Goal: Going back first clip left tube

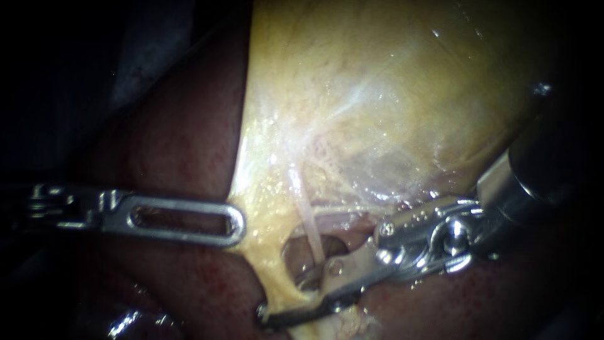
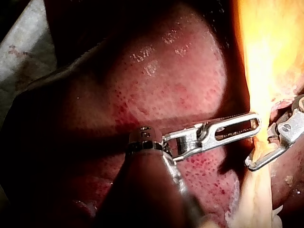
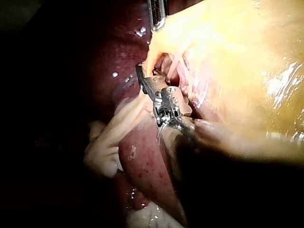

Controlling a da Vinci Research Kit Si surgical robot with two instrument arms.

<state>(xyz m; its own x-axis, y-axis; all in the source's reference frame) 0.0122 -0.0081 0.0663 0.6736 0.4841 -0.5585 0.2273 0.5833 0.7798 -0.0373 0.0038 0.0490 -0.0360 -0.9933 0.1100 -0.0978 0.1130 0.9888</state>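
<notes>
Right instrument partly hides tube below gallbladder

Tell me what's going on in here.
Two instruments work at the gallbladder, which lies beside the liver. The left instrument has its jaws shut on the gallbladder's yellow edge. The right instrument has its tip beside a pale tube at the gallbladder's lower end. I can make out no clip.

Light falls strongest on the yellow gallbladder ahead of the left instrument's claw; behind the claw the liver is dim but visible. In the left wrist view glare burns out the gallbladder, and the liver beside the claw lies well lit.
</notes>
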